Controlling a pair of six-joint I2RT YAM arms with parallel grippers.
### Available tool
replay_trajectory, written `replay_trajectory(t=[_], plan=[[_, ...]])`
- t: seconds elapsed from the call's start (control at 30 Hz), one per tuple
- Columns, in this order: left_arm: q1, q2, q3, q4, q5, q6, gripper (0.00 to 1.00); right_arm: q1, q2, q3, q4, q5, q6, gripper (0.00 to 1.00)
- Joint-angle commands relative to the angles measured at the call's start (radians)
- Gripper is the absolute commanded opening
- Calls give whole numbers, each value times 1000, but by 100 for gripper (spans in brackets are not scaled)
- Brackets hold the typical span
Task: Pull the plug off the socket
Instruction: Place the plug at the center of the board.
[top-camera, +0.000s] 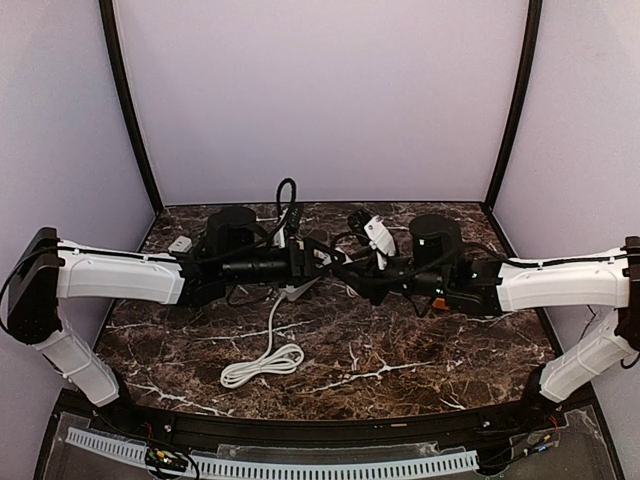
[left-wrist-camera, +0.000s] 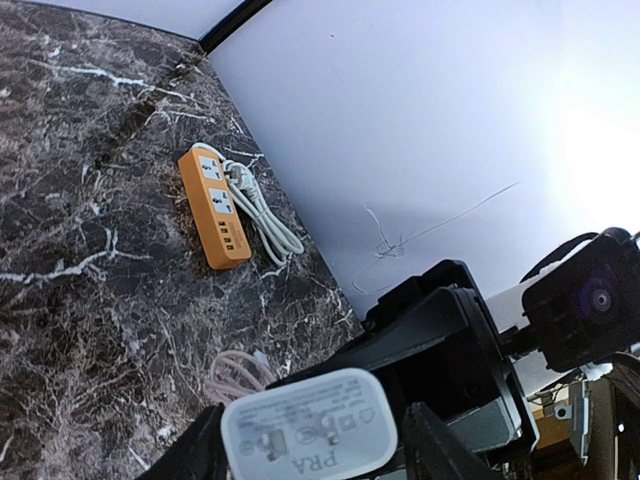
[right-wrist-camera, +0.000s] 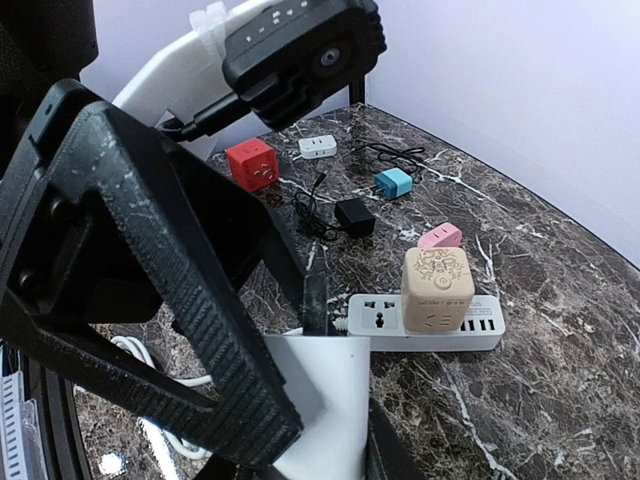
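Grasping looks in hand: over the mid tabletop (top-camera: 400, 360) the left claw (left-wrist-camera: 312, 448) brackets the white plug (left-wrist-camera: 308, 420), contact unclear, while the right claw (right-wrist-camera: 300, 430) clamps the white socket block (right-wrist-camera: 330, 380), so next probably comes a firm squeeze, then a straight leftward pull.

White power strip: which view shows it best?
Right wrist: the white power strip lies in plain sight, beige cube adapter plugged in. Top external hides most of it beneath the arms; left wrist misses it.

We note soft, even overhead light; shadows on the marble tabletop (top-camera: 400, 350) are faint. Glare bleaches the wall (left-wrist-camera: 590, 150) in the left wrist view. Top-view edges bow.
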Motion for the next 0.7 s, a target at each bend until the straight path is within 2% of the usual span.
replay_trajectory(t=[0.0, 0.13, 0.23, 0.37, 0.5, 0.57, 0.6, 0.67], plan=[[-13, 7, 49, -5, 2, 11, 56, 13, 9, 23, 52, 11, -13, 0], [-13, 6, 53, -23, 2, 23, 40, 15, 17, 28, 46, 16, -17, 1], [-14, -4, 53, -49, -9, 43, 27, 15, 15, 32, 39, 16, -20, 6], [-13, -29, 83, -131, -43, 100, 15, 15, 4, 44, 15, 46, -17, 32], [-2, -60, 122, -256, -95, 171, 9, 15, -30, 44, -9, 67, -20, 69], [25, -75, 135, -314, -106, 185, 7, 12, -67, 29, -11, 99, -21, 94], [54, -80, 138, -332, -110, 189, 5, 11, -84, 23, -17, 107, -20, 98], [105, -99, 147, -410, -125, 207, 3, 5, -114, 9, -28, 111, -21, 99]])
